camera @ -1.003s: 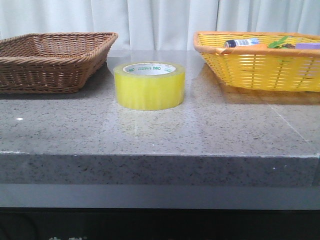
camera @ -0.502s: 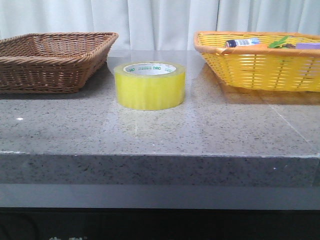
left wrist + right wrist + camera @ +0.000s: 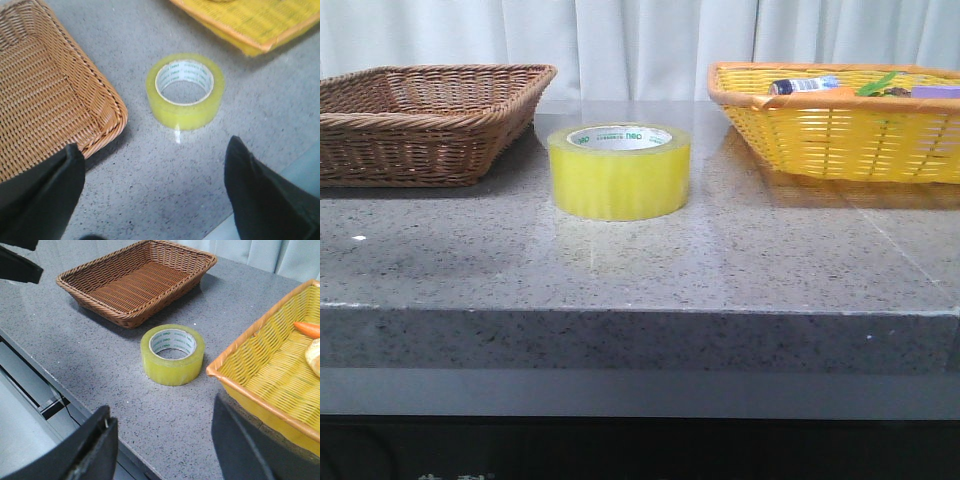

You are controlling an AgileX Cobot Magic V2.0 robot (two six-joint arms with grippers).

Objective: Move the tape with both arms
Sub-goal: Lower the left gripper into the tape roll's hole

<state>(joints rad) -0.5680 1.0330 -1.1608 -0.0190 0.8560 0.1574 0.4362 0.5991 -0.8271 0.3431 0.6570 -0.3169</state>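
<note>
Glossy yellow-green tape roll (image 3: 619, 170) lies flat, hole up, mid-surface; both hands agape, left hand (image 3: 150, 195) nearer than right hand (image 3: 162, 450)

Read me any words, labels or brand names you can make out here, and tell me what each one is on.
"deli": green print repeated around the white inner core ring of the tape, seen upside down in the front view; the smaller print beside it is too small to read.
Label on the small bottle in the yellow basket: too blurred to read.
Nothing else carries readable text.
</note>
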